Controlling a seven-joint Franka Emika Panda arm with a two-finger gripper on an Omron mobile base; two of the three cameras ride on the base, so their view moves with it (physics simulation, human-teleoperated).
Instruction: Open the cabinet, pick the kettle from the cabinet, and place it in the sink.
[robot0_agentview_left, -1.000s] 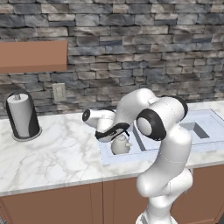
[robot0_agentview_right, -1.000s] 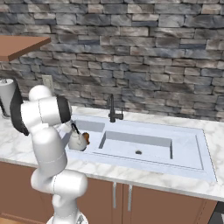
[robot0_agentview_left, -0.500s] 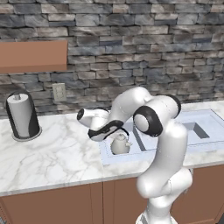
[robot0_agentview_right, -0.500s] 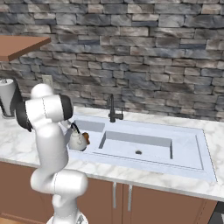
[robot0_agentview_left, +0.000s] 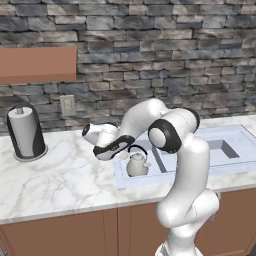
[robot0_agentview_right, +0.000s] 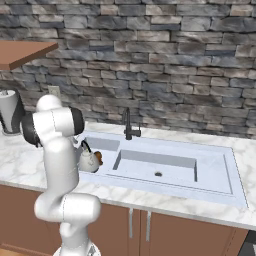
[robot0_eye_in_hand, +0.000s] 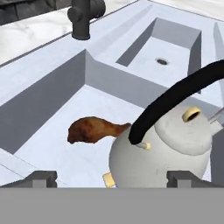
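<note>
The off-white kettle (robot0_agentview_left: 136, 165) (robot0_agentview_right: 89, 161) stands upright in the small left basin of the pale sink (robot0_agentview_left: 227, 150) (robot0_agentview_right: 212, 172), its black handle arched over the lid. My gripper (robot0_agentview_left: 120, 153) hovers just left of it and a little above, open. In the hand view the kettle (robot0_eye_in_hand: 162, 153) sits close ahead of my gripper (robot0_eye_in_hand: 113, 178), and both fingertips (robot0_eye_in_hand: 41, 177) stand wide apart and free of it. A reddish-brown slab of the cabinet (robot0_agentview_left: 37, 64) (robot0_agentview_right: 22, 52) juts out at the upper left.
A brown chicken drumstick (robot0_eye_in_hand: 89, 130) (robot0_agentview_right: 99, 158) lies in the same basin beside the kettle. The dark faucet (robot0_agentview_right: 128, 125) (robot0_eye_in_hand: 83, 17) rises behind the sink. A grey paper towel roll (robot0_agentview_left: 25, 132) stands on the marble counter at the left, near a wall outlet (robot0_agentview_left: 67, 105).
My hand has drawn back to the left, away from the kettle, with the jaws staying wide. The kettle has kept its place in the basin.
</note>
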